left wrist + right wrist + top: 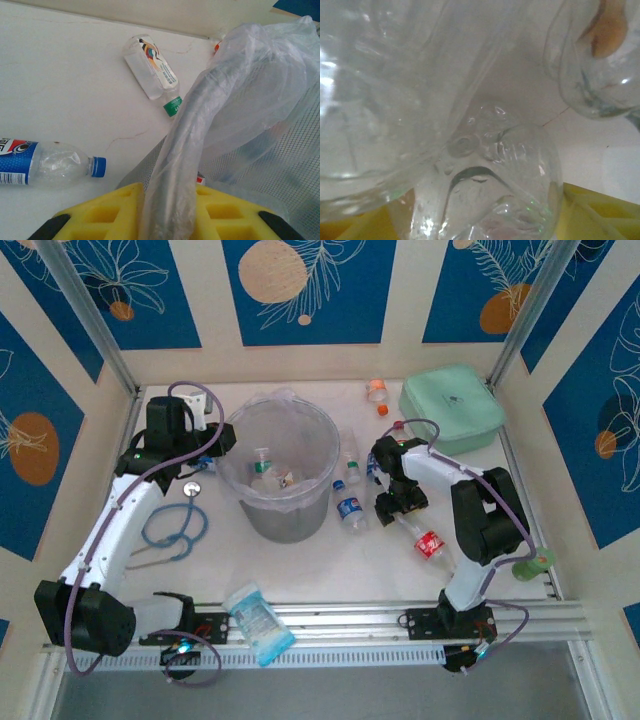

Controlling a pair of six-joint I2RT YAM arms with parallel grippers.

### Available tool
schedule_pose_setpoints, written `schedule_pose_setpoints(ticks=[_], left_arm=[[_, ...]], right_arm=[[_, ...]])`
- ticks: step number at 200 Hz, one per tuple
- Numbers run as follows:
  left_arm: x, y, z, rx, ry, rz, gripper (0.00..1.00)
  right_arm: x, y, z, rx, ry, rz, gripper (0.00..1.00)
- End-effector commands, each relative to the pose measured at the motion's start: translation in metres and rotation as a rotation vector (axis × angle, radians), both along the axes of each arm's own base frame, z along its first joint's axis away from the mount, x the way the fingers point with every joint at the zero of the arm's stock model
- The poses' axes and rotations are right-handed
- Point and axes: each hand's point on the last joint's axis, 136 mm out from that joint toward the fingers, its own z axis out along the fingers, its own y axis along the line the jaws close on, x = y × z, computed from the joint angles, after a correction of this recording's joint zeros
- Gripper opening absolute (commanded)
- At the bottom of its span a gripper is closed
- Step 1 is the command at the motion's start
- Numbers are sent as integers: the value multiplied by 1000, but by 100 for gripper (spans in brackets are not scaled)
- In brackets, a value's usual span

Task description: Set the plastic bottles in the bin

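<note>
Plastic bottle [425,540], clear, crinkled, between closing right jaws, left jaws clamping round bag-lined bin [278,518] rim

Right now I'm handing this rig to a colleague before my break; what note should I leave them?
Left gripper: shut on the rim of the bin, with the bag liner between its pads.
Right gripper: closing on a red-label bottle, to the right of the bin.
Done: at least two dropped bottles lie inside the bin.
Left: the red-label bottle, a blue-label bottle, and several more towards the mint-green case.
</note>
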Motion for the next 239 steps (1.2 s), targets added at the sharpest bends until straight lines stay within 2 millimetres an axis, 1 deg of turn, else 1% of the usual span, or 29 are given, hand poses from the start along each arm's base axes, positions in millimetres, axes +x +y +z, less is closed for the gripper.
schedule_pose_setpoints(ticks=[1, 19, 31, 59, 86, 101, 121, 124, 136, 151, 160, 173, 180, 187, 196, 209, 219, 230, 239], left_arm=[[0, 5, -5, 0, 13, 5, 26], [0, 6, -5, 7, 11, 8, 26], [0, 6, -5, 8, 9, 11, 26], [-1, 6, -3, 8, 6, 7, 26], [0, 6, -6, 9, 11, 10, 26], [1, 4, -8, 1, 21, 4, 26], [0, 0, -6, -21, 20, -12, 26], [-1, 0, -6, -21, 19, -13, 26], [-1, 1, -5, -20, 16, -10, 26], [-1, 2, -4, -13, 11, -5, 26], [-1, 3, -5, -11, 13, -4, 26], [-1, 2, -6, -15, 17, -7, 26], [-1, 1, -6, -20, 19, -9, 26], [-2, 0, -6, -27, 20, -15, 26], [-2, -1, -6, -33, 21, -18, 26], [-2, -1, -6, -33, 20, -18, 26], [-3, -1, -5, -31, 17, -16, 26], [-3, 0, -4, -29, 13, -15, 26], [-3, -1, -4, -30, 14, -16, 26]], right_arm=[[-5, 3, -10, 15, 29, 5, 69], [-5, 1, -11, -6, 27, 7, 64], [-6, -2, -6, -21, 19, 4, 59], [-10, -2, 15, -13, -19, -13, 53], [-14, -1, 46, -3, -80, -16, 47], [-16, 0, 65, 19, -124, -18, 43], [-15, -2, 94, 37, -200, -19, 40], [-14, -3, 99, 38, -212, -20, 37], [-9, -3, 119, 43, -282, -10, 34], [1, 4, 151, 78, -408, -6, 27], [10, 13, 176, 132, -508, -13, 21], [22, 27, 221, 254, -667, -39, 11], [28, 35, 249, 339, -757, -61, 7], [32, 40, 277, 423, -841, -86, 6], [36, 44, 313, 531, -940, -130, 0], [35, 52, 364, 711, -1054, -170, 0], [32, 61, 397, 847, -1110, -165, 0], [27, 74, 427, 987, -1142, -139, 0], [25, 85, 446, 1087, -1150, -117, 0]])
